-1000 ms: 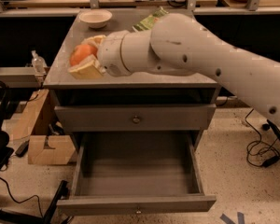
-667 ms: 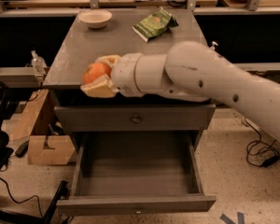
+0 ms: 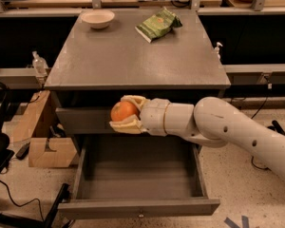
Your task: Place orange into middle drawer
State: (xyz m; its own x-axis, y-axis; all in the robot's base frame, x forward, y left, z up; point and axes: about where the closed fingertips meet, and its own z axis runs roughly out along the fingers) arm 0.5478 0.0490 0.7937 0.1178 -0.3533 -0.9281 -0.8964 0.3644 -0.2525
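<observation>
My gripper (image 3: 125, 113) is shut on the orange (image 3: 123, 111), a round bright orange fruit held between the two cream fingers. It hangs in front of the cabinet, level with the closed upper drawer front, above the rear left part of the open middle drawer (image 3: 137, 205). That drawer is a wide grey tray pulled out toward the camera, with a small knob on its front panel, and nothing lies in it. My white arm reaches in from the right.
A white bowl (image 3: 98, 18) and a green snack bag (image 3: 157, 24) lie at the back of the grey cabinet top (image 3: 133, 61). A cardboard box (image 3: 51, 151) stands on the floor at the left, with cables and a dark stand beside it.
My gripper has carried the orange down from the level of the cabinet top's left front edge, and to the right, to in front of the upper drawer, over the open drawer.
</observation>
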